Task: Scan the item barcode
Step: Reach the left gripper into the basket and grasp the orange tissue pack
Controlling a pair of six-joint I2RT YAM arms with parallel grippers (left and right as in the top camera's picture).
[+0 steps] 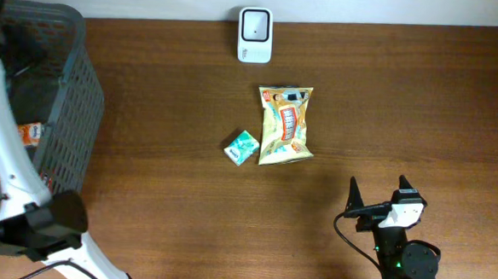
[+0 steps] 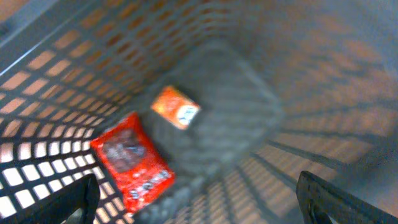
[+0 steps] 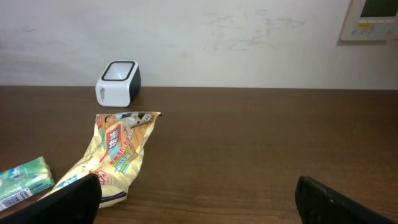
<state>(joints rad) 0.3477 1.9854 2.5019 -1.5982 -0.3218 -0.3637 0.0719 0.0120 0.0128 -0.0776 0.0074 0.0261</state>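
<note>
While the right gripper (image 1: 377, 191) stands wide open and empty near the front edge of the brown wooden table (image 1: 422, 97), a small green box (image 1: 242, 147) and a yellow snack bag (image 1: 285, 124) lie side by side mid-table. A white scanner (image 1: 255, 35) sits at the far edge. Far left, the left gripper (image 2: 199, 202) hangs open, empty, above a grey plastic basket (image 1: 76, 105).

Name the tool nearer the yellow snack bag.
Right. The right tool is at the table's near edge, right of the snack bag; the left tool is above the basket, far left.

Yellow snack bag (image 1: 285, 124) lying flat, near white scanner (image 1: 255, 35).
</note>
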